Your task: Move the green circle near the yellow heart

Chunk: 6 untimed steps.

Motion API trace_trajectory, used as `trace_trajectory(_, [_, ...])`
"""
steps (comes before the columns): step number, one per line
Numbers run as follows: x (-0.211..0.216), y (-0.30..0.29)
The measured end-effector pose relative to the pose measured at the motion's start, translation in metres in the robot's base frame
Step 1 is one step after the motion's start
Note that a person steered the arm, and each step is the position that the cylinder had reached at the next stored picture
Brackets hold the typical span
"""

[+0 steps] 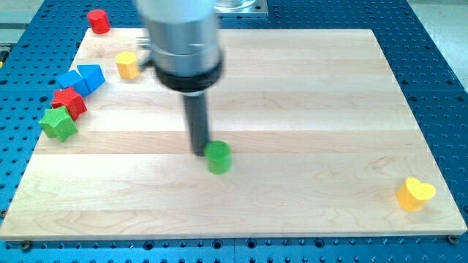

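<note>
The green circle (pixel 218 157) sits on the wooden board (pixel 307 88) a little left of its middle, toward the view's bottom. The yellow heart (pixel 415 194) lies far off at the board's bottom right corner. My tip (pixel 199 151) is at the green circle's left side, touching or almost touching it. The rod rises from there to the big grey arm body (pixel 181 36) at the view's top.
At the board's left edge lie a green star (pixel 58 123), a red block (pixel 70 101), and blue blocks (pixel 82 78). A yellow block (pixel 128 65) sits near the top left. A red cylinder (pixel 99 21) stands at the top left corner.
</note>
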<state>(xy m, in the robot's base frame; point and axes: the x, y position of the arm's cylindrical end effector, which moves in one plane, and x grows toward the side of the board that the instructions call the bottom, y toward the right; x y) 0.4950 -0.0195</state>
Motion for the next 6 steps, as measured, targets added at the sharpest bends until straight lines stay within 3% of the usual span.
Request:
trace_trajectory(1, [0.0,-0.05])
trace_trajectory(2, [0.015,-0.057])
trace_trajectory(4, [0.029,0.122])
trace_trajectory(5, [0.054,0.06])
trace_trajectory(6, [0.064,0.129])
